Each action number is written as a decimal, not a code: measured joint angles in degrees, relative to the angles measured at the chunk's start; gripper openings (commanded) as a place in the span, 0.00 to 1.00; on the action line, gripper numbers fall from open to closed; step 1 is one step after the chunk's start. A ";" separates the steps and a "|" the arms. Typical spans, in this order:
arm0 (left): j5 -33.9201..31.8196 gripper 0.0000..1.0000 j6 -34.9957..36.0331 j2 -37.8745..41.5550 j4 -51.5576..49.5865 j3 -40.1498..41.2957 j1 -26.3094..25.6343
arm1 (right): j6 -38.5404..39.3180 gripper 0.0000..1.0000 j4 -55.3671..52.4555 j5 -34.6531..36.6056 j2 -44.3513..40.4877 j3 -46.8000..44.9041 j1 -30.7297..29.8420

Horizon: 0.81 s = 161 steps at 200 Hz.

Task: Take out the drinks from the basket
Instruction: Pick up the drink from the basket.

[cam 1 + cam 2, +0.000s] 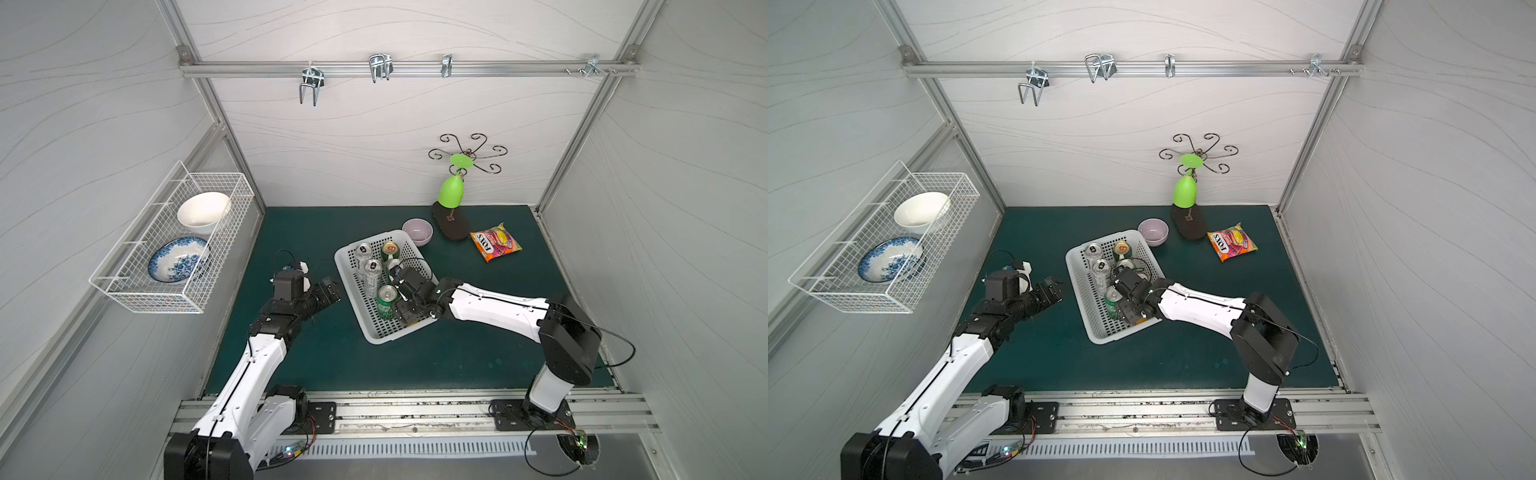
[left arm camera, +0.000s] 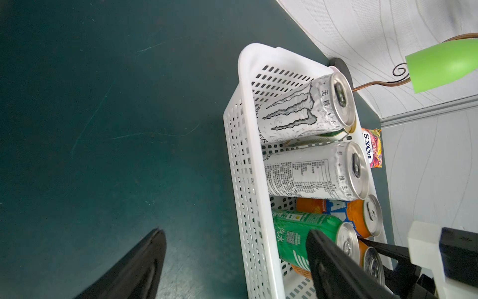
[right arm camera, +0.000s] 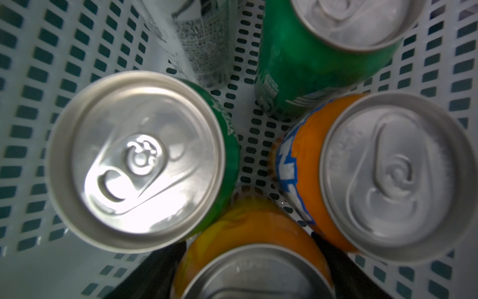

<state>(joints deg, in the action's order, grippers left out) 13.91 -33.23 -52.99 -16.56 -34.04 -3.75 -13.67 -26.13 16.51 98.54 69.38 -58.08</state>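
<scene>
Pinching an orange can (image 3: 254, 261) with the right gripper (image 3: 248, 242) — dark fingers (image 3: 157, 270) pressed against both its sides, high on the body as far as can be told, down inside the basket (image 1: 349, 279) toward its nearer end. Holding the left gripper (image 1: 332, 288) spread wide just outside the basket's long wall, touching nothing. No drink out yet: every can in view upright within the basket walls, packed close.

Most likely to go wrong on the lift. Hemmed in by a green can (image 3: 137, 160) on one side and a second orange can (image 3: 388, 176) on the other, with barely room for the fingers — so risks dragging either neighbour up by friction, then toppling it against the two tall silver-white cans (image 2: 310, 176) further along the basket. Could also slip free, given smooth metal and a hold near the top only. May tug the light basket off the mat (image 1: 457, 357) or skew it, with nothing steadying its rim. Best judged: a slow, straight rise clear of the basket rim before any sideways travel.
</scene>
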 measured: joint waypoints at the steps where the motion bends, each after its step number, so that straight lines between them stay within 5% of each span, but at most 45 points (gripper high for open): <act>1: 0.02 0.89 -0.02 0.00 0.02 0.00 0.00 | 0.00 0.71 0.00 0.00 0.00 0.00 0.00; 41: 0.24 0.90 0.00 -0.04 0.07 0.00 0.00 | -0.02 0.60 -0.09 -0.15 0.00 0.00 0.09; 161: 5.20 0.90 -0.46 -1.64 0.22 0.00 0.00 | 1.11 0.58 -6.38 -0.96 -3.34 2.14 0.20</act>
<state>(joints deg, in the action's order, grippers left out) 19.11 -33.69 -54.63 -16.34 -34.04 -3.75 -12.56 -32.51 15.55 95.20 71.53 -57.89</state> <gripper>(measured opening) 0.901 0.693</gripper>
